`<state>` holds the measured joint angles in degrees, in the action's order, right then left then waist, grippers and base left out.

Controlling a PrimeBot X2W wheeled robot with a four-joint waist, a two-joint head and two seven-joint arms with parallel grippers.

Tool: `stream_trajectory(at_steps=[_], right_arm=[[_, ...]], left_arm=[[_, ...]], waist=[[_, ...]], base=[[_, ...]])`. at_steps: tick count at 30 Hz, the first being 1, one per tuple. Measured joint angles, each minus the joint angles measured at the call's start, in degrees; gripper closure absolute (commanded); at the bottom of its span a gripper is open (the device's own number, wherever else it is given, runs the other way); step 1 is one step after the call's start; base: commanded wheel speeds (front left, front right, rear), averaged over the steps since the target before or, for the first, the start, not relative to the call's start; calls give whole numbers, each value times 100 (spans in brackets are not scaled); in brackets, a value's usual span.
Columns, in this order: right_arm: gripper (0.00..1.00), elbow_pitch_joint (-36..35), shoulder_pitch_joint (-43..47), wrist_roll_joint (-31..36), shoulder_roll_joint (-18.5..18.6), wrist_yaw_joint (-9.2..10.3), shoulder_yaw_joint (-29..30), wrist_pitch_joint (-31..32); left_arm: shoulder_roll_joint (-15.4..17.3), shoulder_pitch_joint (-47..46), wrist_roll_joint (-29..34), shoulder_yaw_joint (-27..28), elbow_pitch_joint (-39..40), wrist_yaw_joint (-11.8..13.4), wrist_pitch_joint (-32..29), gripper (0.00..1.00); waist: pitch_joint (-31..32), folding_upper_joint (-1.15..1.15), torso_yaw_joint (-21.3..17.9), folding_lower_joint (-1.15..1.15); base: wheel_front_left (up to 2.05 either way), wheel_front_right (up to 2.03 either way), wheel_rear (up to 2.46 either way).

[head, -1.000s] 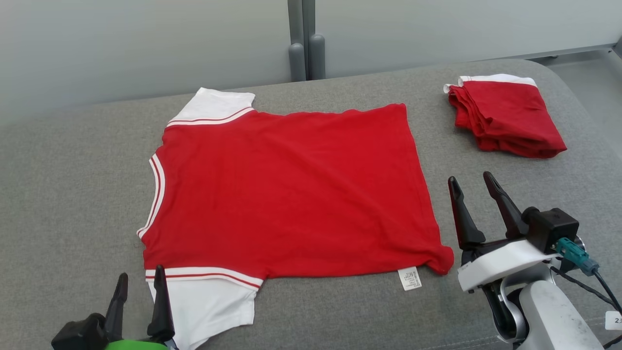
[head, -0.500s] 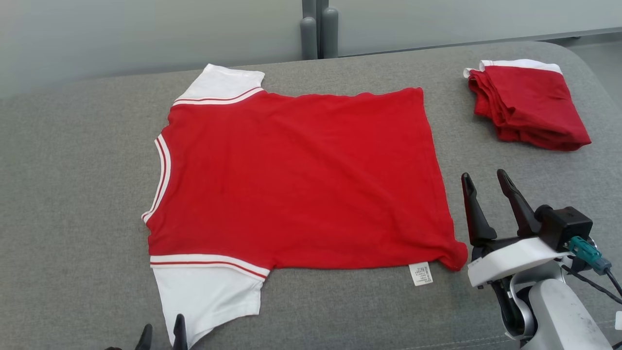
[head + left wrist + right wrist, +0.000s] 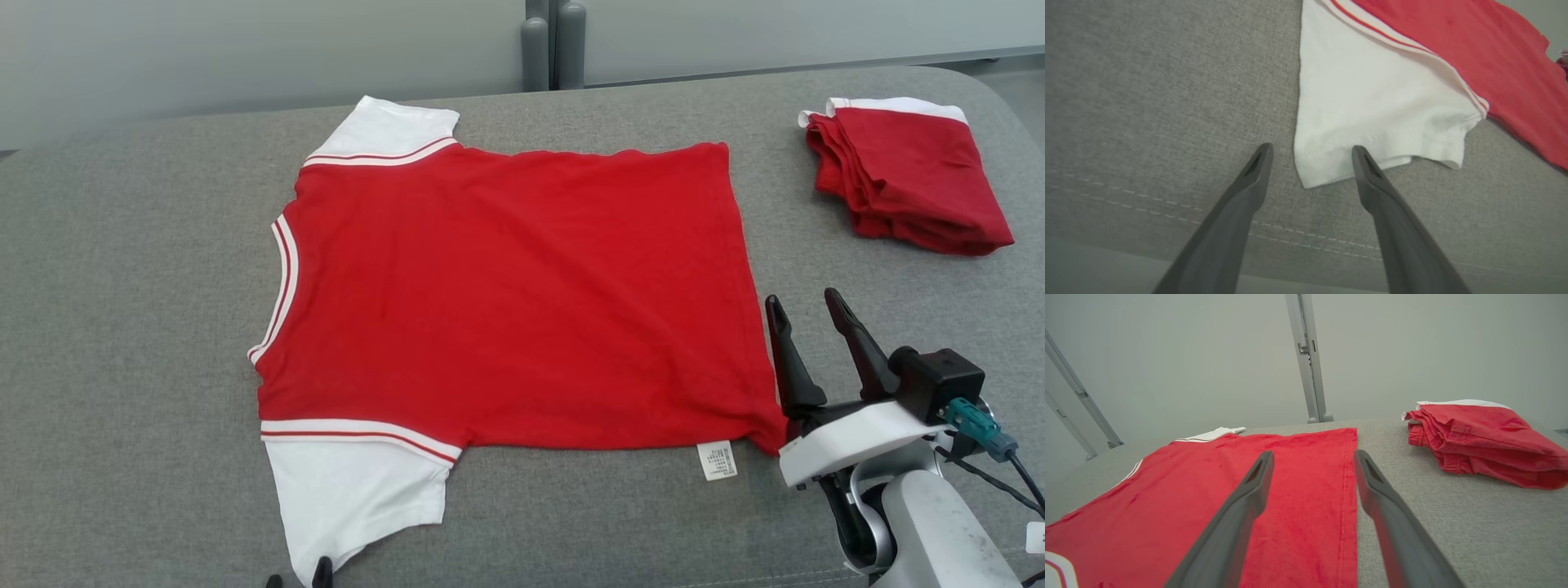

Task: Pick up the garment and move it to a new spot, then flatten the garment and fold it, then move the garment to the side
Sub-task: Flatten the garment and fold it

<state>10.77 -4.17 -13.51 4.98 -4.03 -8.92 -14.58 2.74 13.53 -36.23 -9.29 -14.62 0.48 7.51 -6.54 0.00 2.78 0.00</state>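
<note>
The red shirt point(image 3: 506, 294) lies flat on the grey worktop point(image 3: 122, 327). Both tools gape empty: the left tool point(image 3: 1311, 149) has drawn back to the corner of the white sleeve point(image 3: 1372, 102), and the right tool point(image 3: 802, 296) has edged up to the hem point(image 3: 1349, 477), likely set to fold.

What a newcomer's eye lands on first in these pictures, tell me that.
A red T-shirt with white sleeves lies spread flat across the middle of the grey cushion. A folded red garment sits at the far right corner. The right gripper stands open by the shirt's hem, and the left gripper open at the near sleeve's corner.
</note>
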Motion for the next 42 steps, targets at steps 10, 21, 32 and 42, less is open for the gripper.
stream_trajectory(at_steps=[10,21,32,42], right_arm=[[0,20,-14,42,-11,-52,11,0],[0,77,-40,47,-40,-73,97,0],[0,606,332,-428,-126,-152,289,0],[0,1267,606,-1203,-226,-250,123,0]], left_arm=[[3,-44,-198,-2,-196,-42,-42,0],[44,-205,-211,-32,-339,-102,-40,100],[-7,-684,-211,71,332,-209,446,100],[-8,-890,-135,143,1212,-257,575,100]], waist=[[-44,0,-72,0],[-82,0,-189,0],[-86,0,-91,0],[-84,0,-72,0]], base=[[0,0,0],[0,0,0],[0,0,0],[0,0,0]])
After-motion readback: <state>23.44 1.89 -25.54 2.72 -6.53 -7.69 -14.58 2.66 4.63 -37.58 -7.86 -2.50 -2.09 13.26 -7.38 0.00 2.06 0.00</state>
